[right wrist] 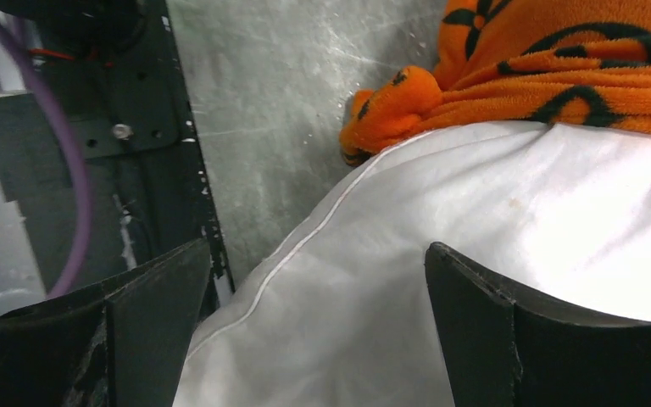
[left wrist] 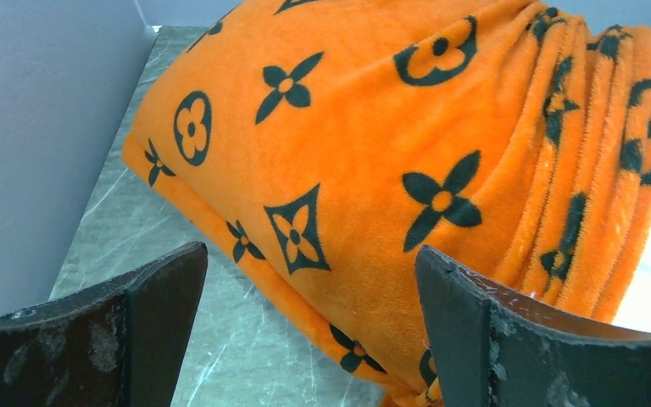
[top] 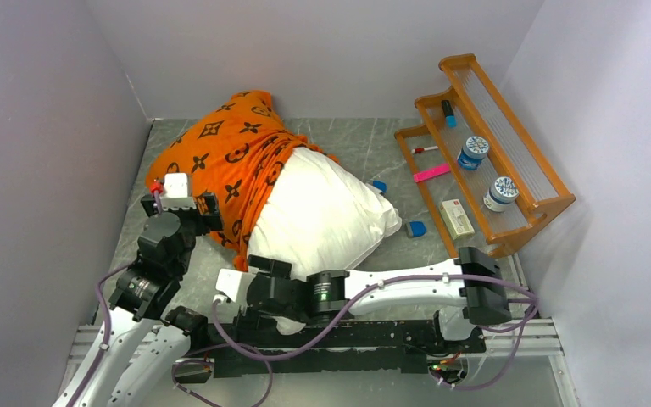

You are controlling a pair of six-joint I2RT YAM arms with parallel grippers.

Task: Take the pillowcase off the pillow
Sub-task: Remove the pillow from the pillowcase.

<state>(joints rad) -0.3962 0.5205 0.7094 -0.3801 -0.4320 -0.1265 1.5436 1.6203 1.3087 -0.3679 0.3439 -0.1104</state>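
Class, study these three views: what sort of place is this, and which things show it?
Probably a robot test cell: plain white walls box in a grey marbled table, a left arm and right arm are mounted on a metal rail, and a wooden rack holds small props.

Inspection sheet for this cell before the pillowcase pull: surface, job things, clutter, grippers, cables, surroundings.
Surface: grey marbled tabletop, scuffed.
Job's things: pillowcase bunched over the far-left part of the pillow; the pillow's near-right part is bare.
Clutter: wooden rack at right holding two white jars, a pink strip and a small white box; two small blue items lie on the table beside the pillow.
Grippers: left gripper open, facing the pillowcase; right gripper open over the pillow's seamed edge. Neither holds anything.
Cables: purple cables loop along both arms, apart from the fabric.
Surroundings: pale walls on three sides.
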